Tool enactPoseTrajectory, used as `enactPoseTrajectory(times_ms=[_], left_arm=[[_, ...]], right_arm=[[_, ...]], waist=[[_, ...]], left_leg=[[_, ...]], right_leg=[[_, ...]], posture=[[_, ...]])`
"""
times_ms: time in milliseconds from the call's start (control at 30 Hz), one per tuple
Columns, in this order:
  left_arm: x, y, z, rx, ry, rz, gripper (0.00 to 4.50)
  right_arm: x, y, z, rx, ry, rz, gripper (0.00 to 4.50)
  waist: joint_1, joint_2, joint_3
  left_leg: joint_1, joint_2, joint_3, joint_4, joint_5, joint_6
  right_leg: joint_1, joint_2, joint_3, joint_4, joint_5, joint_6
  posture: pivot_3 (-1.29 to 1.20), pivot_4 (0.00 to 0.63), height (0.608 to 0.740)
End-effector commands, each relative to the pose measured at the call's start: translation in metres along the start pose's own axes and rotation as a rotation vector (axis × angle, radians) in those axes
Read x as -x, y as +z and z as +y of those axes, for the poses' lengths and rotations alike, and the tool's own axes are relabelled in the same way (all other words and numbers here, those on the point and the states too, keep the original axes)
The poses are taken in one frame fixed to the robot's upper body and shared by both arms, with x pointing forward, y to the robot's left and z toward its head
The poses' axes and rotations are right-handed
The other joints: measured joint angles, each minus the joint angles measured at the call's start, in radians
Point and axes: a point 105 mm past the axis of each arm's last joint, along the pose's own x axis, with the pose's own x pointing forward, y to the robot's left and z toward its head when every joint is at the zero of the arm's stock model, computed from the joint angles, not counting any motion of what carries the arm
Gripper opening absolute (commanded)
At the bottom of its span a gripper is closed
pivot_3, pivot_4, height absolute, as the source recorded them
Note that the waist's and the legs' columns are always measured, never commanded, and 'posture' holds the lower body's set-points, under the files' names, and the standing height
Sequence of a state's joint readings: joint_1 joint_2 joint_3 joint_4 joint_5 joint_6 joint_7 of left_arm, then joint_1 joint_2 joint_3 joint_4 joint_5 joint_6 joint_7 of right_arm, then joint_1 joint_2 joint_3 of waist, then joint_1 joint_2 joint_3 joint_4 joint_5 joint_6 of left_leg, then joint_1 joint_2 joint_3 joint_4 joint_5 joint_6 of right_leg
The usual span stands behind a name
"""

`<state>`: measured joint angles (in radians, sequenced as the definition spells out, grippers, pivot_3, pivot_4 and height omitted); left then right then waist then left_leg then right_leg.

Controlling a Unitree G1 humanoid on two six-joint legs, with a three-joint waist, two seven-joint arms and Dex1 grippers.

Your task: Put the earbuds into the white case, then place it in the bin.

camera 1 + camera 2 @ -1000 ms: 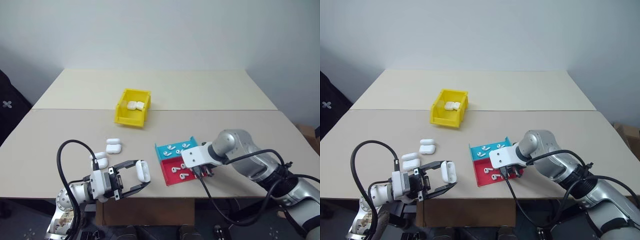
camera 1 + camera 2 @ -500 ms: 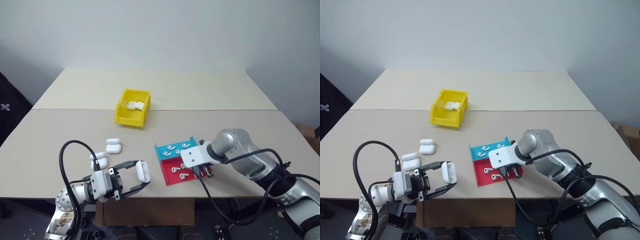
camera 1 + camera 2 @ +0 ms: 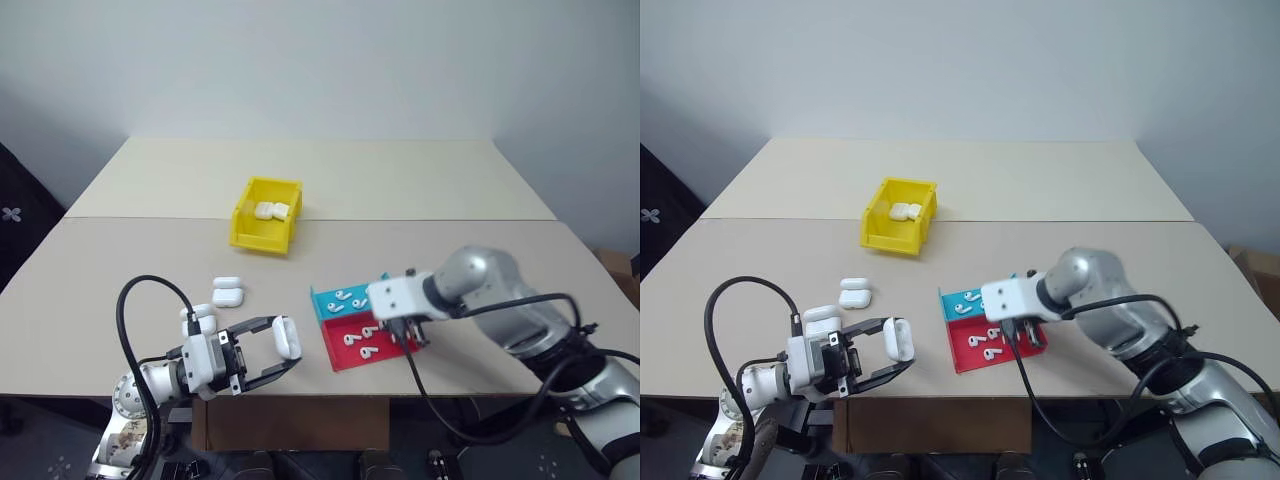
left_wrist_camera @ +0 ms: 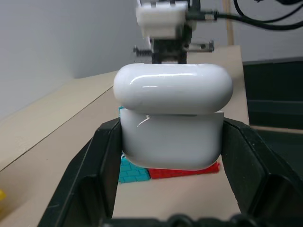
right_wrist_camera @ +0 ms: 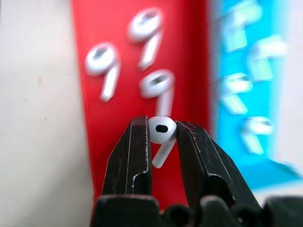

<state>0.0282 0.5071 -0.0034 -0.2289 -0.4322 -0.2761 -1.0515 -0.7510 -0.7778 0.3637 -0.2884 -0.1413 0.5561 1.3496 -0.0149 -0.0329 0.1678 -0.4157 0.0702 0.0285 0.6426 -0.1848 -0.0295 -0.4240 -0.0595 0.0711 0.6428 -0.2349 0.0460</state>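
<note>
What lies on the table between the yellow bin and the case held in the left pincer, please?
Two loose white cases lie between the bin and the held case, seen in the left eye view.

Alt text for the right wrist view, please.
The right gripper pinches one white earbud between its two black fingers, above a red tray where three more earbuds lie. A blue tray with other earbuds sits beside it.

The left arm sits low at the near edge of the bench, its pincer [image 3: 283, 353] pointing level toward the right, fingers clamped on a white case [image 4: 173, 120]. The right arm reaches in from the right, its pincer [image 5: 163, 137] angled downward, fingertips pinching a single earbud [image 5: 161, 134].
</note>
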Motion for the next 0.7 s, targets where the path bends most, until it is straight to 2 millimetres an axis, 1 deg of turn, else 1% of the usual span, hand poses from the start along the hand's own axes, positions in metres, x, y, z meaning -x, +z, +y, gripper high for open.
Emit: enactPoseTrajectory(times_ms=[33,67,133,200,233,300,400,500,600,700], left_arm=[[-0.013,0.027,0.008,-0.010,0.000,-0.090,2.79],[-0.016,0.032,0.010,-0.005,-0.001,-0.117,2.79],[-0.021,0.040,0.014,0.016,-0.006,-0.185,2.79],[-0.028,0.046,0.019,0.060,-0.010,-0.205,2.79],[-0.032,0.053,0.020,0.087,-0.022,-0.241,2.79],[-0.039,0.062,0.023,0.139,-0.047,-0.284,2.79],[-0.046,0.073,0.026,0.198,-0.091,-0.338,2.79],[-0.052,0.077,0.030,0.248,-0.133,-0.322,2.79],[-0.053,0.080,0.028,0.257,-0.190,-0.334,2.79],[-0.054,0.081,0.027,0.249,-0.210,-0.345,2.79]], right_arm=[[0.058,0.043,-0.033,-0.044,-0.342,-0.423,0.61],[0.070,0.049,-0.037,-0.073,-0.403,-0.529,0.61],[0.089,0.057,-0.035,-0.091,-0.473,-0.681,0.61],[0.101,0.068,-0.026,-0.091,-0.499,-0.827,0.61],[0.106,0.075,-0.019,-0.091,-0.502,-0.921,0.61],[0.110,0.084,-0.010,-0.107,-0.481,-1.054,0.61],[0.108,0.091,-0.003,-0.119,-0.445,-1.162,0.61],[0.097,0.095,0.005,-0.093,-0.386,-1.214,0.61],[0.090,0.098,0.003,-0.077,-0.388,-1.228,0.61],[0.085,0.101,0.002,-0.045,-0.365,-1.228,0.61]], waist=[[0.000,0.000,0.000],[0.000,0.000,0.000],[0.002,0.000,0.000],[0.003,0.000,0.000],[0.002,0.000,0.000],[0.000,0.000,0.000],[-0.009,0.000,0.000],[-0.012,0.000,0.000],[-0.021,0.000,0.000],[-0.024,0.000,0.000]], left_leg=[[0.000,0.000,-0.001,-0.001,0.000,0.000],[0.001,0.000,-0.001,-0.001,0.000,0.000],[0.001,0.000,-0.001,-0.001,0.000,0.000],[0.001,0.000,-0.001,-0.001,0.000,0.000],[0.000,0.000,-0.002,-0.001,0.000,0.000],[0.000,0.000,-0.002,-0.001,0.000,0.000],[0.001,0.000,-0.002,-0.001,0.000,0.000],[0.002,0.000,-0.003,-0.001,0.000,0.000],[0.002,0.000,-0.003,-0.001,0.000,0.000],[0.002,0.000,-0.003,-0.001,0.000,0.000]], right_leg=[[0.000,0.000,0.000,0.000,0.000,0.001],[0.001,0.000,-0.001,0.000,0.000,0.001],[0.002,0.001,-0.001,0.000,0.001,0.001],[0.002,0.000,-0.001,-0.001,0.001,0.001],[0.002,0.000,-0.001,-0.001,0.001,0.001],[0.002,0.000,-0.001,0.000,0.001,0.001],[0.002,0.001,-0.001,0.000,0.001,0.001],[0.003,0.001,-0.001,0.001,0.000,0.002],[0.003,0.002,-0.001,0.001,0.000,0.003],[0.003,0.002,-0.001,0.001,0.000,0.002]], posture=[[0.00,0.150,0.740],[0.00,0.150,0.740],[0.00,0.150,0.740],[0.00,0.150,0.740],[0.00,0.150,0.740],[0.00,0.150,0.740],[0.00,0.150,0.740],[0.00,0.150,0.740],[0.00,0.150,0.740],[0.00,0.150,0.740]])
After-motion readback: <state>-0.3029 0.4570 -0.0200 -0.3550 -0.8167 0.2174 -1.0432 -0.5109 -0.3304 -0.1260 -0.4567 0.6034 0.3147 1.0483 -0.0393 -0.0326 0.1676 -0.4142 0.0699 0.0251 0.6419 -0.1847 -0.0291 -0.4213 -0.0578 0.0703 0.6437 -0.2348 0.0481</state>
